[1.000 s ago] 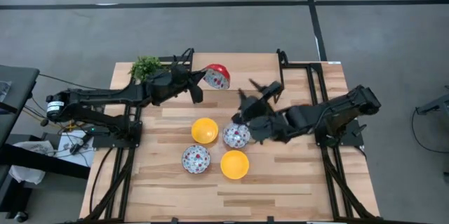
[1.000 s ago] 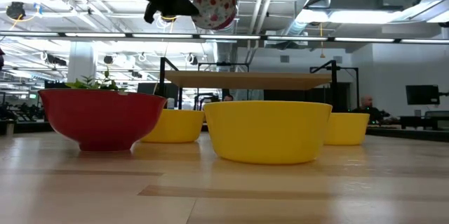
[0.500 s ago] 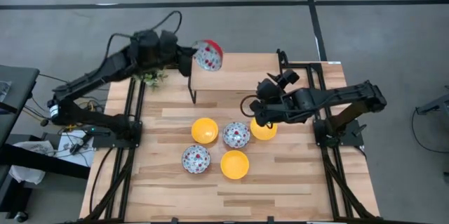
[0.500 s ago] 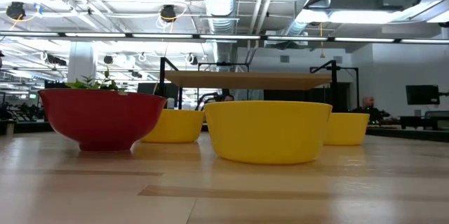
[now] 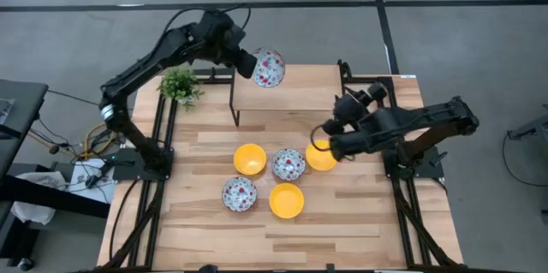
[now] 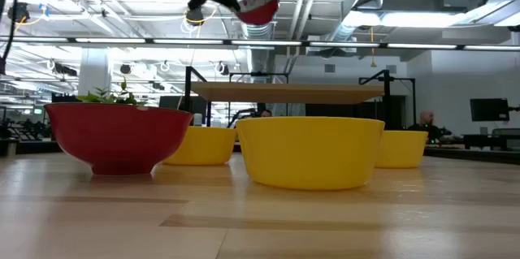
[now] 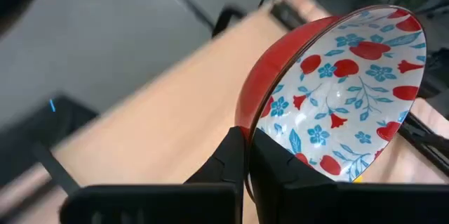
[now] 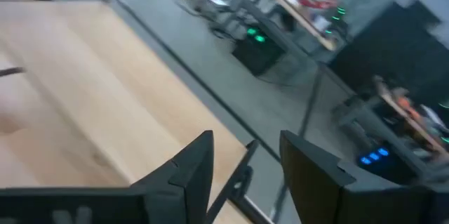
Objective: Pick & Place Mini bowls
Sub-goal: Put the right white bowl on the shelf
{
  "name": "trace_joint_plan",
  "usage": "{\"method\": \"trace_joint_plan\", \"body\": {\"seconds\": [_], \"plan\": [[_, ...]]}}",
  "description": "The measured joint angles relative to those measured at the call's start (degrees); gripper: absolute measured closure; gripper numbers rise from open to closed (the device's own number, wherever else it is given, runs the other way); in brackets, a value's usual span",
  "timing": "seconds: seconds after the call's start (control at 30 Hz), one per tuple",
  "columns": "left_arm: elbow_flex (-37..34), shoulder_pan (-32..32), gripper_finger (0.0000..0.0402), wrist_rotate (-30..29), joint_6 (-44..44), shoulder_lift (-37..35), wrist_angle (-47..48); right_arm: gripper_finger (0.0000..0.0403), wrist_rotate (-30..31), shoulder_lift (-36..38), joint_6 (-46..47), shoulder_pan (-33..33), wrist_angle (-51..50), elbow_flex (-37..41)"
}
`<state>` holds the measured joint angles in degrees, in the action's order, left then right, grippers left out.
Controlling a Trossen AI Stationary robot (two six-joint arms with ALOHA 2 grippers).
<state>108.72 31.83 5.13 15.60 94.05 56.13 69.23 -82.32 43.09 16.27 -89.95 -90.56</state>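
My left gripper [image 5: 248, 61] is raised high over the wooden shelf [image 5: 291, 93], shut on a floral mini bowl [image 5: 268, 68] that is red outside; the low view has that bowl [image 6: 258, 6] near its top. Five mini bowls rest on their bases on the table: yellow [image 5: 249, 158], floral [image 5: 288, 164], floral [image 5: 239, 193], yellow [image 5: 286, 200], yellow [image 5: 321, 156]. My right gripper [image 5: 330, 134] hovers well above and beyond the rightmost yellow bowl; its wrist view shows it open [image 8: 242, 157] and empty. My left gripper pinches the floral bowl's rim [image 7: 245, 131], one finger [image 7: 277, 171] inside the bowl and the other [image 7: 228, 161] on its red outer wall. The bowl is lifted clear and tilted, its patterned inside facing mostly up.
A small green potted plant [image 5: 180, 85] stands at the table's far left corner. The shelf stands on thin black legs [image 5: 234, 102] over the far half of the table. The near strip of the table [image 5: 282, 239] is bare wood.
My left arm has risen and swung toward the far edge, then right, carrying the floral bowl up over the shelf and turning it so its inside faces mostly up. My right gripper has drawn back to the right, off the bowl cluster, uncovering the rightmost yellow bowl.
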Motion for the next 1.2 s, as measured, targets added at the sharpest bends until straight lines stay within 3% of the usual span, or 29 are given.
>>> {"method": "trace_joint_plan", "body": {"seconds": [0.37,0.53,0.73,0.97,1.13,1.2], "plan": [[2.0,3.3,0.0397,3.3,4.4,4.6,7.5,0.0331,-1.1,13.2,-1.1,13.1,0.3,1.0],[2.0,3.1,0.0397,3.6,5.8,4.8,10.1,0.0351,6.4,21.7,3.3,17.5,5.7,11.0],[2.0,3.5,0.0397,3.5,7.3,4.8,10.5,0.0374,9.6,31.3,6.9,21.8,14.2,25.6],[1.0,3.7,0.0397,2.6,7.6,5.1,10.7,0.04,11.9,38.8,13.4,19.5,19.5,38.7],[-0.5,4.3,0.0397,2.4,7.4,5.1,10.9,0.0386,8.2,42.2,26.4,17.3,20.4,40.8],[-1.0,4.3,0.0397,2.0,7.1,5.1,10.9,0.0382,10.1,42.7,26.9,16.5,20.4,41.3]]}}
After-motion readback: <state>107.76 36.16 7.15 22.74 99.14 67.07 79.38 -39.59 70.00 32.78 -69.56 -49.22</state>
